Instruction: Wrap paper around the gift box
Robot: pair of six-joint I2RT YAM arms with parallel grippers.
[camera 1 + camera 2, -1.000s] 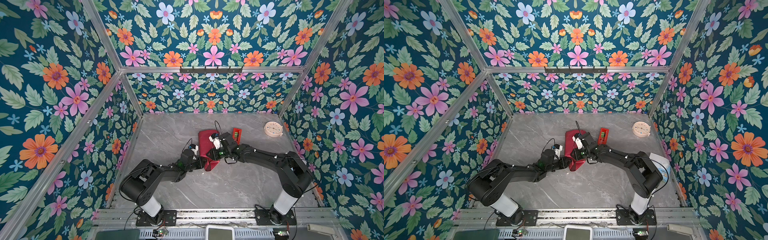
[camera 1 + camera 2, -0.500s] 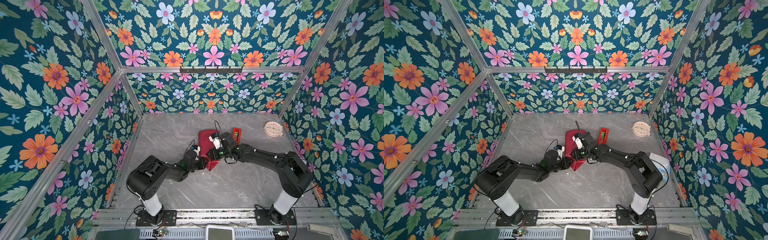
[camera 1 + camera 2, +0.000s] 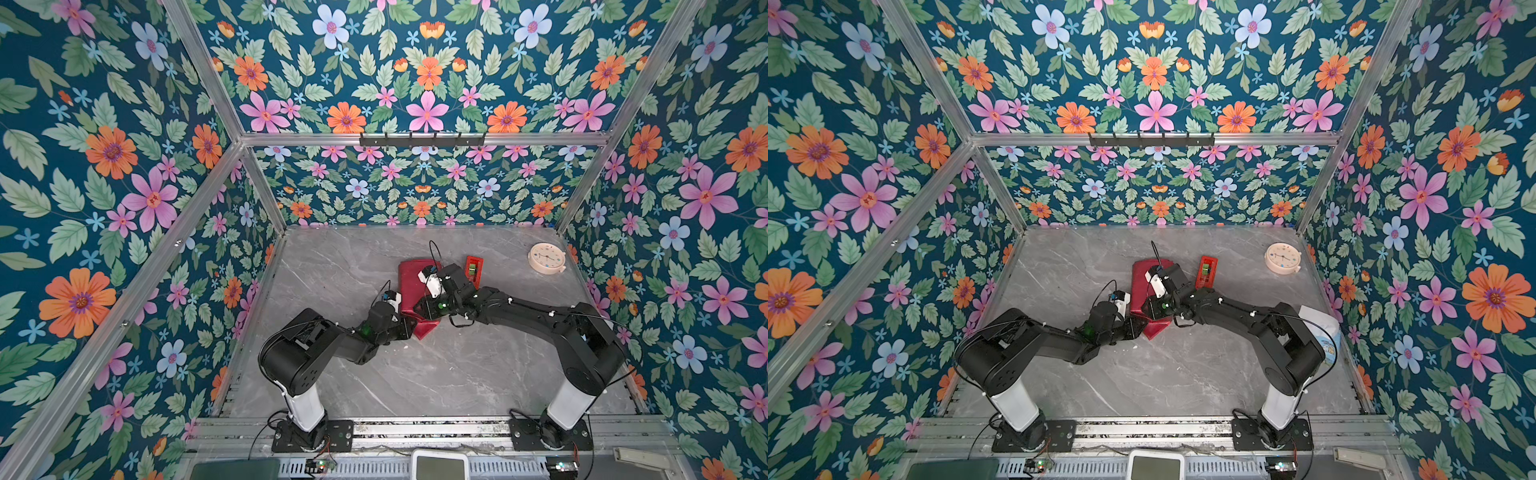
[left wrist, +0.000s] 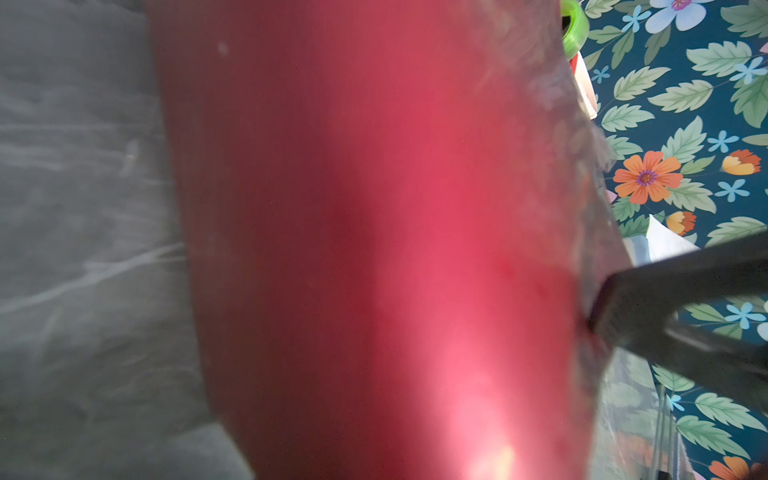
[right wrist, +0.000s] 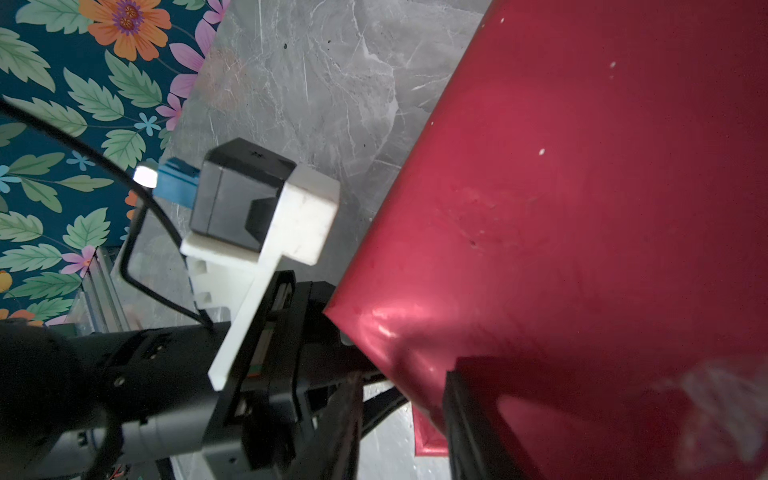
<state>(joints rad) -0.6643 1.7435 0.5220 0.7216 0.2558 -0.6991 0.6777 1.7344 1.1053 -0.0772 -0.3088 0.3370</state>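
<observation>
Paper [image 3: 413,278] logged mid-table as a glossy red bundle, a little toward the far side of the grey marble table [image 3: 457,374]. Noted a straight left edge running far to near, a rounded far edge, and a near corner jutting toward the front rail [image 3: 415,428] past both wrists. Found wide bare tabletop in front of the bundle, and more on the left as far as the floral wall [image 3: 249,291]. Tighter on the right: red tape dispenser [image 3: 473,269] just beside the bundle, behind the right wrist; cream clock [image 3: 547,258] well apart, near the far right corner. Saw both arms stretched low and inward, forearms nearly flat over the table, meeting at the bundle's near end. Placed left gripper [image 3: 409,323] at the near left corner, black body hard against the paper in the right wrist view. Placed right gripper [image 3: 422,311] at the near right side, wrist camera uppermost. Made out one of its dark fingers [image 5: 469,415] lying against the red. Left wrist view mostly blurred red. Could not tell, for either pincer, whether clamped on the sheet or only pressed to it, with the fingertips hidden by paper.
</observation>
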